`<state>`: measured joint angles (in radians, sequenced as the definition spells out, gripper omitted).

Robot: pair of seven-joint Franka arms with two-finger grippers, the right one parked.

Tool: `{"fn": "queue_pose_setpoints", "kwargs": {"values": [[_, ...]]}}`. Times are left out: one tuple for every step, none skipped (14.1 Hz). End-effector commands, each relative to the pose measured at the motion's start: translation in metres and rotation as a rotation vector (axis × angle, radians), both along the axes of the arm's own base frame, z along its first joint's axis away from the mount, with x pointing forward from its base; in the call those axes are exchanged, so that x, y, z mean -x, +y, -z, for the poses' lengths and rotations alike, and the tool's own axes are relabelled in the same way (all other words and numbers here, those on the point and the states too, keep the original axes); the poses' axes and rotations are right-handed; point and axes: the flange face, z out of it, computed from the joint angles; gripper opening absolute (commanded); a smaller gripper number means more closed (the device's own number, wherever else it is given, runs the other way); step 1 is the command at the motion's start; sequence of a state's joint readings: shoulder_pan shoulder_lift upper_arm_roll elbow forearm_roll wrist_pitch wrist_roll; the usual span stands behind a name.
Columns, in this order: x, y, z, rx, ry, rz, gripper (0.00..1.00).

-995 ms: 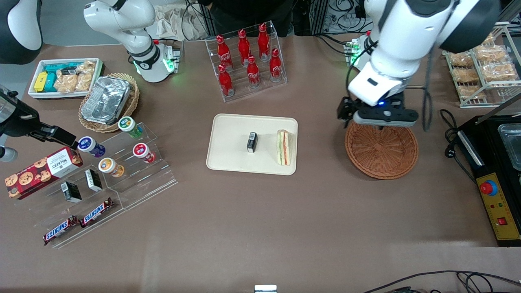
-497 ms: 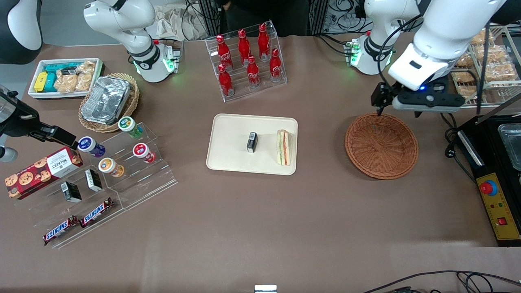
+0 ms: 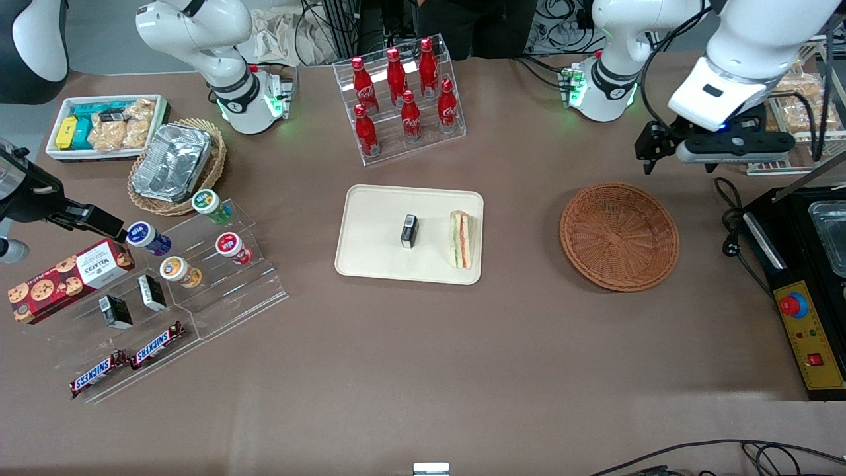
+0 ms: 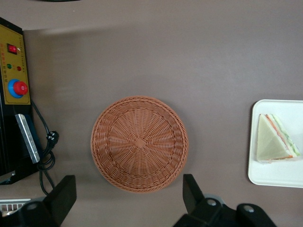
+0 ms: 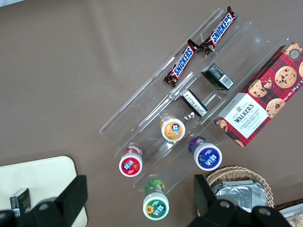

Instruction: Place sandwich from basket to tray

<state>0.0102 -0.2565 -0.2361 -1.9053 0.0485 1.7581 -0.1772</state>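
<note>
The sandwich (image 3: 461,239) (image 4: 274,144), a white wedge with green, orange and red layers, lies on the cream tray (image 3: 377,225) (image 4: 277,172), at the tray's edge nearest the basket. The reddish-brown wicker basket (image 3: 619,237) (image 4: 139,143) holds nothing. My gripper (image 3: 732,164) (image 4: 128,182) hangs high over the table, farther from the front camera than the basket and slightly toward the working arm's end. It is open and nothing is between its fingers.
A small black box (image 3: 410,231) stands on the tray beside the sandwich. A rack of red bottles (image 3: 403,99) is farther back. A black control box (image 3: 803,297) and a wire snack rack (image 3: 786,112) are both nearer the working arm's end than the basket. An acrylic stand (image 3: 198,264) sits toward the parked arm's end.
My gripper has moved from just over the basket's rim toward the working arm's end and away from the front camera. Sandwich, tray and basket have not moved.
</note>
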Motion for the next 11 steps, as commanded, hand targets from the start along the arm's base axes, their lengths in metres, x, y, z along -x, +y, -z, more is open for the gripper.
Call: {"fn": "queue_pose_setpoints", "kwargs": {"values": [[-0.007,0.006,-0.004,0.042,0.0,0.003,1.0],[-0.014,0.004,-0.007,0.067,-0.002,0.0,1.0],[-0.02,0.005,-0.011,0.072,-0.004,-0.001,1.0],[-0.025,0.008,-0.013,0.077,0.003,-0.007,1.0],[-0.031,0.019,-0.011,0.081,0.024,-0.025,1.0],[-0.036,0.025,-0.009,0.085,0.038,-0.028,1.0],[-0.038,0.026,-0.009,0.081,0.046,0.014,1.0],[-0.038,0.026,-0.008,0.073,0.054,0.075,1.0],[-0.038,0.027,-0.007,0.069,0.058,0.1,1.0],[-0.038,0.027,-0.007,0.069,0.058,0.1,1.0],[-0.038,0.028,-0.007,0.069,0.058,0.1,1.0]]}}
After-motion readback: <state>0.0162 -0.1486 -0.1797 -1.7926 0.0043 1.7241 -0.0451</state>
